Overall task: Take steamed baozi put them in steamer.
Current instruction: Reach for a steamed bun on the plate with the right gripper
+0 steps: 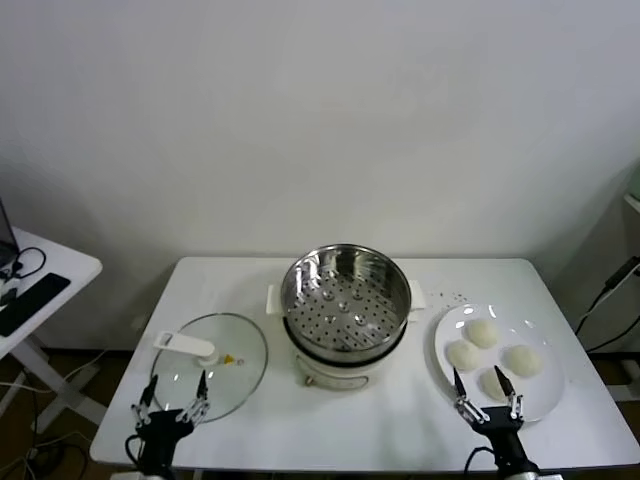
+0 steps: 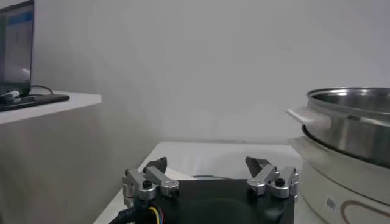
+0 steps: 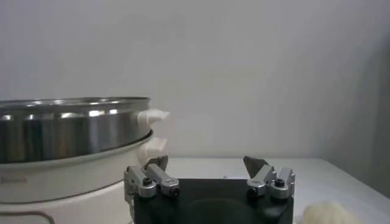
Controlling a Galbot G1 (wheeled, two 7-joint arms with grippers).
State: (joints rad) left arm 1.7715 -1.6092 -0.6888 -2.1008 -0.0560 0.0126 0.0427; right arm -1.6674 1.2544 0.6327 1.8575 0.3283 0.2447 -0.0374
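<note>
Here is the white bench (image 1: 300, 420) seen from the head camera, and right in the middle of it stands the steamer (image 1: 346, 296), a shiny steel pot with a perforated bottom on a cream-white base, and no bun inside it. In the left wrist view the steamer (image 2: 350, 131) fills one side of the picture; in the right wrist view the steamer (image 3: 70, 143) fills the other side, its white side handle sticking out.

Over on the robot's right sits a white plate (image 1: 548, 395), and on it are the four steamed baozi (image 1: 495, 360), close together in a cluster, round and cream-white. One of the steamed baozi (image 3: 329, 213) peeks in at the edge of the right wrist picture.

The right gripper (image 1: 487, 392) hangs at the near edge of the plate, jaws spread wide, nothing between them, its fingertips overlapping the nearest bun in the head view. Whether it touches, I cannot tell. From its own wrist camera the right gripper (image 3: 206, 167) shows both fingers well apart.

On the robot's left the flat glass lid (image 1: 215, 365) with its white handle lies on the bench beside the steamer. The left gripper (image 1: 172, 396) sits at the lid's near rim, also spread wide and holding nothing; its own camera shows the left gripper (image 2: 207, 167) with fingers apart.

Off to the far left stands a second small white table (image 1: 45, 280) with dark gear on it.
</note>
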